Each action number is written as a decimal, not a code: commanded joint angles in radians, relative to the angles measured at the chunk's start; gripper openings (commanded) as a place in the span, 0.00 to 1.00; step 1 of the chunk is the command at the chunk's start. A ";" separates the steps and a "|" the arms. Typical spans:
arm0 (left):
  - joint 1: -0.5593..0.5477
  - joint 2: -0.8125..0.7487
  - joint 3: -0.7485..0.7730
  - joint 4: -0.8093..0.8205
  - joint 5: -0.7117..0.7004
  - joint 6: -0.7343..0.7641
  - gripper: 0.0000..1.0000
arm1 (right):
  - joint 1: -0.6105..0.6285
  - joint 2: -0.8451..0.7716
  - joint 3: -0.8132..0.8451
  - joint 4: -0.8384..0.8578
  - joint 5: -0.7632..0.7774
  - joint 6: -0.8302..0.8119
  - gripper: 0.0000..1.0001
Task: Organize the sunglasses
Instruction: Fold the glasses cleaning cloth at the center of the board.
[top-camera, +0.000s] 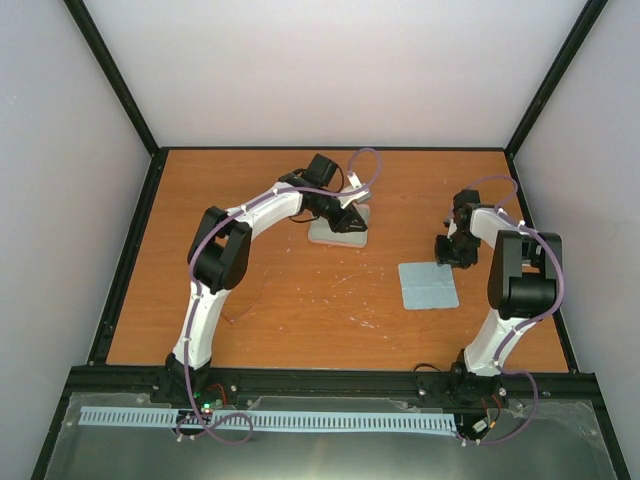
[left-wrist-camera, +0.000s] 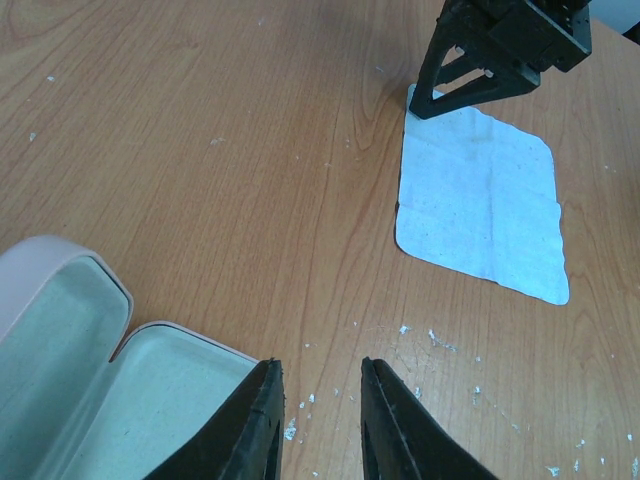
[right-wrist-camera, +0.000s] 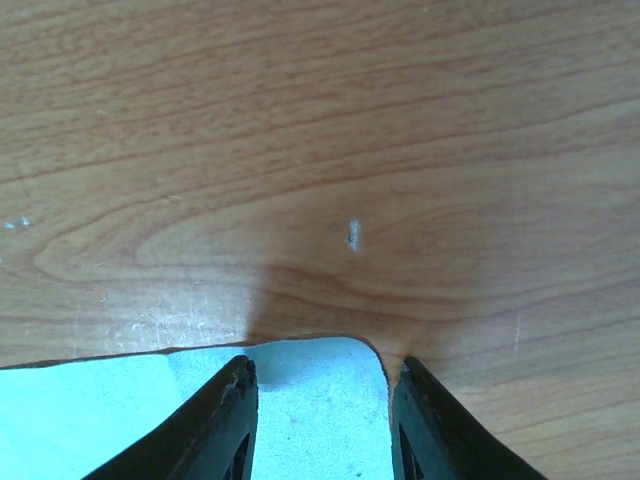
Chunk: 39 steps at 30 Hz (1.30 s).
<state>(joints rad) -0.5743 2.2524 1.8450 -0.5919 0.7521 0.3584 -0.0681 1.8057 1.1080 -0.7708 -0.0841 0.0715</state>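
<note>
— So where do the sunglasses (top-camera: 243, 303) lie?

— As far as I can tell, on the wood of the table (top-camera: 300, 190), just right of the lower link of the left arm (top-camera: 205, 300). Only the top view gives them, as a faint, thin reddish outline that nearly matches the board, so I am not certain of their shape or which way they face.

— And the left gripper (left-wrist-camera: 318, 365)?

— It is well apart from them, further back on the table, at the pale pink case (left-wrist-camera: 90, 400). The case lies open with its light lining up. The fingers stand a little apart, with bare wood showing in the gap. The left fingertip sits right at the case's rim; I cannot tell whether it touches.

— What about the right gripper (right-wrist-camera: 326, 362)?

— It is on the other side of the table, further still from the sunglasses. It is low over the far corner of the light blue cloth (top-camera: 428, 285). Its fingers are spread, one on each side of that corner, and the cloth lies flat between them, not pinched.

— So neither gripper is near the glasses?

— Right. The cloth lies between the glasses and the case in depth, and the glasses are closest to the near left edge.
</note>
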 joint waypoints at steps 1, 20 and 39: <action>-0.001 0.017 0.031 -0.002 0.003 0.022 0.24 | 0.027 0.047 -0.002 -0.010 0.048 0.000 0.35; -0.014 0.019 0.023 0.003 -0.005 0.032 0.24 | 0.035 0.083 0.006 -0.034 0.054 0.009 0.09; -0.166 0.155 0.160 -0.025 -0.103 0.022 0.35 | 0.049 0.049 -0.031 0.016 -0.073 0.187 0.03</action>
<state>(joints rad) -0.7174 2.3798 1.9461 -0.5991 0.6998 0.3771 -0.0402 1.8263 1.1244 -0.7616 -0.1047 0.2054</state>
